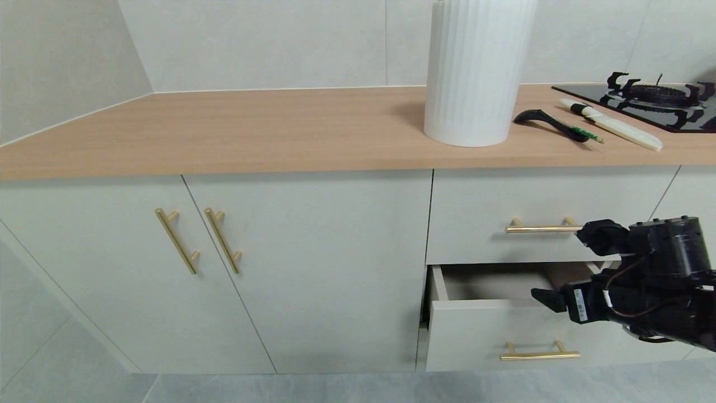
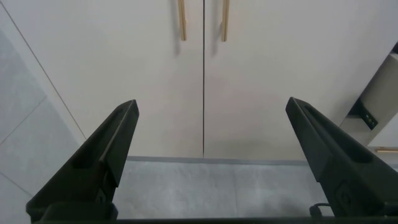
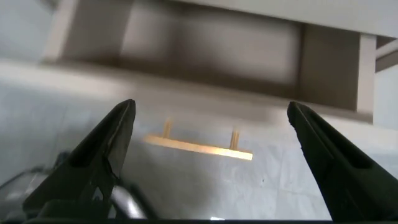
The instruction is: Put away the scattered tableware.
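On the wooden tabletop (image 1: 251, 134), beside a tall white ribbed vase (image 1: 475, 73), lie a black-handled utensil (image 1: 551, 124) and a white knife (image 1: 612, 125). Below, the right gripper (image 1: 559, 263) hovers before the open lower drawer (image 1: 481, 330), fingers spread; the left gripper (image 2: 211, 109), fingers likewise spread, faces pale cabinet doors (image 2: 267, 74).

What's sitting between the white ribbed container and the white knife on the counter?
In the head view, a black utensil lies flat there on the countertop.

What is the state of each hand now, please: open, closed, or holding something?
Left hand: open, holding nothing, facing the cabinet doors.
Right hand: open, holding nothing, by the open lower drawer.
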`<state>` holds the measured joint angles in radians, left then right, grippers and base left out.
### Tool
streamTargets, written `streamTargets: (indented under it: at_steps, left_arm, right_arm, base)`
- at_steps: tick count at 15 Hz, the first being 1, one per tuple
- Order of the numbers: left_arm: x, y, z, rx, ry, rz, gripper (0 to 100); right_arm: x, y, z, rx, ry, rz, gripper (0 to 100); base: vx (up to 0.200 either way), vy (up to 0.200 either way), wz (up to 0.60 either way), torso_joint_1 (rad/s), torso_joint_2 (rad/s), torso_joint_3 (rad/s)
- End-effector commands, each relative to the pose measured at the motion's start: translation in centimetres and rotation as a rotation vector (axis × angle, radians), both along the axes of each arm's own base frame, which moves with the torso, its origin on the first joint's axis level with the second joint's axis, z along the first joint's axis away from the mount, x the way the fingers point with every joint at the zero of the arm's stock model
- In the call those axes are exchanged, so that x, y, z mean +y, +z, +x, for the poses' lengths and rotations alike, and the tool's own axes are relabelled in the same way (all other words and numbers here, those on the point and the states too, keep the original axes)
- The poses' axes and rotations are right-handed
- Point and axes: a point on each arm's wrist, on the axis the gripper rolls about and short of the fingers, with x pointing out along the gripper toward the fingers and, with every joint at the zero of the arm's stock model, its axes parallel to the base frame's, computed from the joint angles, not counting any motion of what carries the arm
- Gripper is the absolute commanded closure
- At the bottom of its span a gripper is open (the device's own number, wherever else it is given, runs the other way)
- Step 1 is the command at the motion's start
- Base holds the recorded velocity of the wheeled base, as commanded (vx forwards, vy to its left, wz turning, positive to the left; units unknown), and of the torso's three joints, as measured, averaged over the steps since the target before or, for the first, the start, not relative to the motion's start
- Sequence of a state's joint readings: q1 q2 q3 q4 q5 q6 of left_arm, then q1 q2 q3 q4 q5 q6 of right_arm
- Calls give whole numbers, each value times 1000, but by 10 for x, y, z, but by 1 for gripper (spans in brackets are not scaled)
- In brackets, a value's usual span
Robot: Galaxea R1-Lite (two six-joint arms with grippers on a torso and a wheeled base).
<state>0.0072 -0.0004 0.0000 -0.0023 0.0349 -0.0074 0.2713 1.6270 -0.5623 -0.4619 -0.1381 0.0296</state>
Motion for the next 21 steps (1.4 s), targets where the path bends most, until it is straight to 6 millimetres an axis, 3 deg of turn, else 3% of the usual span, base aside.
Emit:
streamTargets:
  at_steps: [1, 4, 8, 12, 21]
  left_arm:
    - [0, 0, 0, 0, 1, 0, 0]
    - [0, 0, 0, 0, 1, 0, 0]
    - [0, 0, 0, 0, 1, 0, 0]
    - [0, 0, 0, 0, 1, 0, 0]
    - [0, 0, 0, 0, 1, 0, 0]
  right_arm:
    - [4, -37, 18, 63, -36, -20, 0]
    - [6, -55, 30, 41, -87, -47, 0]
    - [6, -53, 30, 26, -93, -41, 0]
    - [4, -41, 22, 8, -98, -21, 0]
    - [6, -28, -10, 287, -43, -118, 0]
  base:
    - [0, 0, 0, 0, 0, 0]
    - [0, 0, 0, 0, 0, 0]
    - [0, 0, 0, 0, 0, 0]
    - [0, 0, 0, 0, 0, 0]
    - [0, 0, 0, 0, 0, 0]
